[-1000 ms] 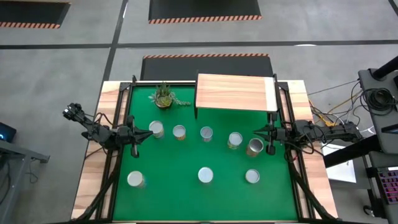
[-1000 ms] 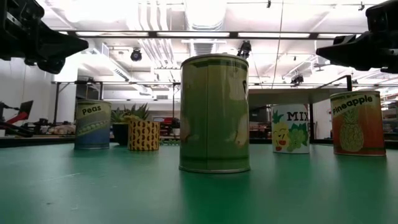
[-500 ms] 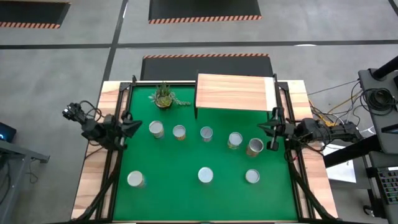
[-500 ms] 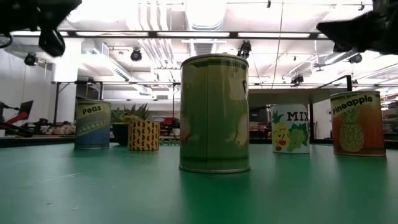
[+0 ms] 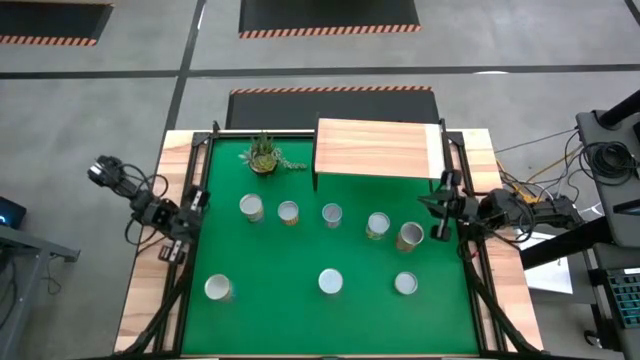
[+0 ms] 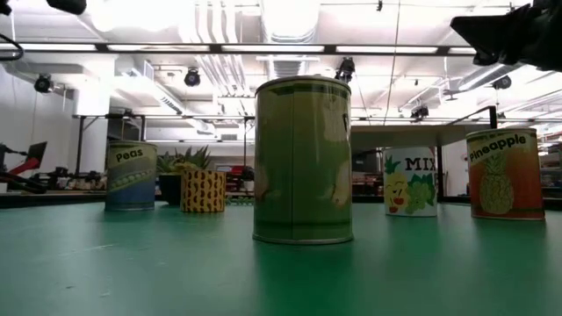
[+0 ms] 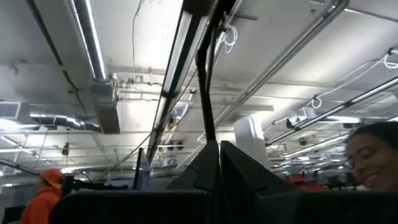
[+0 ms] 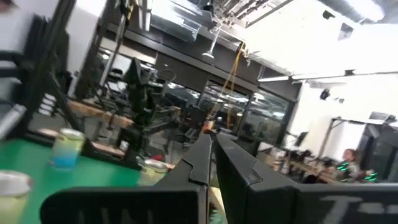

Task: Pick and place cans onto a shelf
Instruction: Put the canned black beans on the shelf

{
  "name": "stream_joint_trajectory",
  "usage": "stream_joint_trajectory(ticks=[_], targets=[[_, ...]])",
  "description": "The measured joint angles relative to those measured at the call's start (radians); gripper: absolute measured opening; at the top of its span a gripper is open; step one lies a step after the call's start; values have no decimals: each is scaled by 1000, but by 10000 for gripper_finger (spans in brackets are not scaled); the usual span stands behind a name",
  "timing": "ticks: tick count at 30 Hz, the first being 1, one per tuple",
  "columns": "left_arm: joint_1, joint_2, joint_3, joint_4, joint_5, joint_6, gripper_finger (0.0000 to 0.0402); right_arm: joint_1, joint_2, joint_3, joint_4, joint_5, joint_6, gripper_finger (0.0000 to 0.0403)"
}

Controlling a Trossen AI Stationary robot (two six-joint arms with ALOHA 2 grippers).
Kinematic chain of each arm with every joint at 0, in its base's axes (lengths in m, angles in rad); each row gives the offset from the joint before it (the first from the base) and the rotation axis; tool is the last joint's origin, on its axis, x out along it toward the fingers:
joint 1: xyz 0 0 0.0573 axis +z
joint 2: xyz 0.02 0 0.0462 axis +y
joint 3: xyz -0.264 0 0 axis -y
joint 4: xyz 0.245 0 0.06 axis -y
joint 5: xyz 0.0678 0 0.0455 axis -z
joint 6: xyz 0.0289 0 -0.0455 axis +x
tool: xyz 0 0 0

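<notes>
We see eight silver-topped metal cans [image 5: 331, 282] on the green mat, all in front of the light-wood shelf [image 5: 375, 149] | right gripper [image 5: 441, 205] pressed together beside shelf's corner | left gripper [image 5: 190, 200] pressed together, far across from shelf

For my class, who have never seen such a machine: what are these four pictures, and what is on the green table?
It is a robot with two dark arms at a table. One picture looks straight down, one looks level across the tabletop, and two come from cameras on the wrists. Eight cans stand on the green table, beside a small potted plant and an empty wooden shelf. The left hand is at the table's left edge, pointing up; the right hand hovers at the right edge near a can. Both are shut and hold nothing.
</notes>
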Motion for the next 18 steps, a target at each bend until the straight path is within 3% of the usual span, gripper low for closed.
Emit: stream_joint_trajectory(ticks=[5,8,13,16,18], targets=[[0,166,54,95,-14,29,0,0,0,0,1,0,76,13],[0,257,132,74,-99,9,0,-3,1,1,44,8,3,13],[1,403,281,-100,-457,-121,0,-3,-1,46,80,8,-189,13],[1,494,382,-300,-710,-254,0,-3,0,79,78,7,-260,13],[1,552,459,-483,-822,-362,0,-3,0,100,75,7,-254,13]])
